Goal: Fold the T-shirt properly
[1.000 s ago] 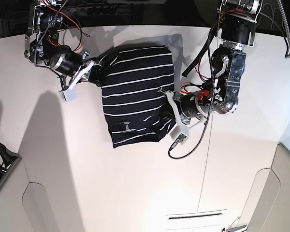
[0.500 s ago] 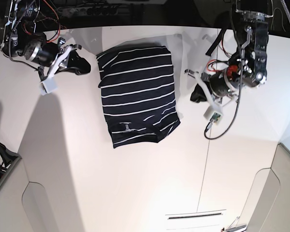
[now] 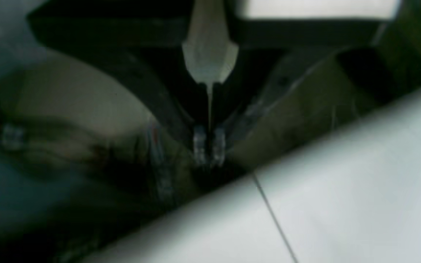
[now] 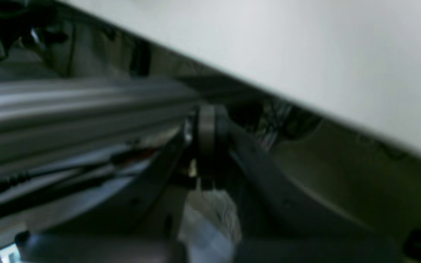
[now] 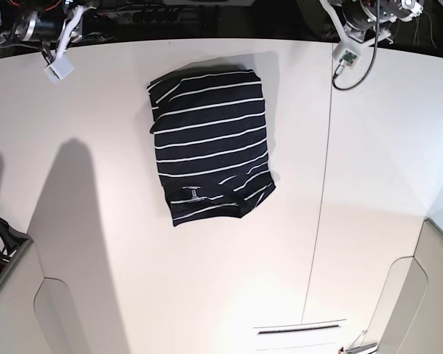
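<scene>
We have pulled both arms back to the far table (image 5: 133, 280) edge, jaws together, so the T-shirt (image 5: 210, 144) looks folded and done.

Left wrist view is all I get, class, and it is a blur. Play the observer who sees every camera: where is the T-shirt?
Observer: In the base view the T-shirt lies folded into a compact rectangle on the white table.
Operator: Is either arm touching it?
Observer: No. The left arm and the right arm show only at the table's far edge, apart from the cloth.
Operator: Which way does the label face?
Observer: The small white label faces up, close to the shirt's near edge.
</scene>
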`<control>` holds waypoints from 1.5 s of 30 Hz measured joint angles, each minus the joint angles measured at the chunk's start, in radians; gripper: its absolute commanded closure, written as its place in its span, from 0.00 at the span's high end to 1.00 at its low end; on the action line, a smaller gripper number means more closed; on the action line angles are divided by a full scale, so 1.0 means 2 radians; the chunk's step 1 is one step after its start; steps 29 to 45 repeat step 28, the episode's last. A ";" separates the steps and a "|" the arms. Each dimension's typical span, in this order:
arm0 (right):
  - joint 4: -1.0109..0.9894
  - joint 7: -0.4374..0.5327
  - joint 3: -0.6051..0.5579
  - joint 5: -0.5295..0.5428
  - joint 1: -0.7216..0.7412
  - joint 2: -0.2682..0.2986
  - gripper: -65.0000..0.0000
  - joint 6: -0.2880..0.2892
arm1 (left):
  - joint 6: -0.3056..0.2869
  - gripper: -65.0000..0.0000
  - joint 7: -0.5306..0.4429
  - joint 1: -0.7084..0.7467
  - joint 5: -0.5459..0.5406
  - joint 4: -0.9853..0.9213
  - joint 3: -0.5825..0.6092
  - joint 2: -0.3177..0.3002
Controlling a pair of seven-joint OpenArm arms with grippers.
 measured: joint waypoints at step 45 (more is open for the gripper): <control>-0.367 0.184 -0.207 -0.278 0.062 -0.035 0.00 -0.008 | 0.102 0.02 -0.226 -0.129 0.030 -0.564 0.118 0.023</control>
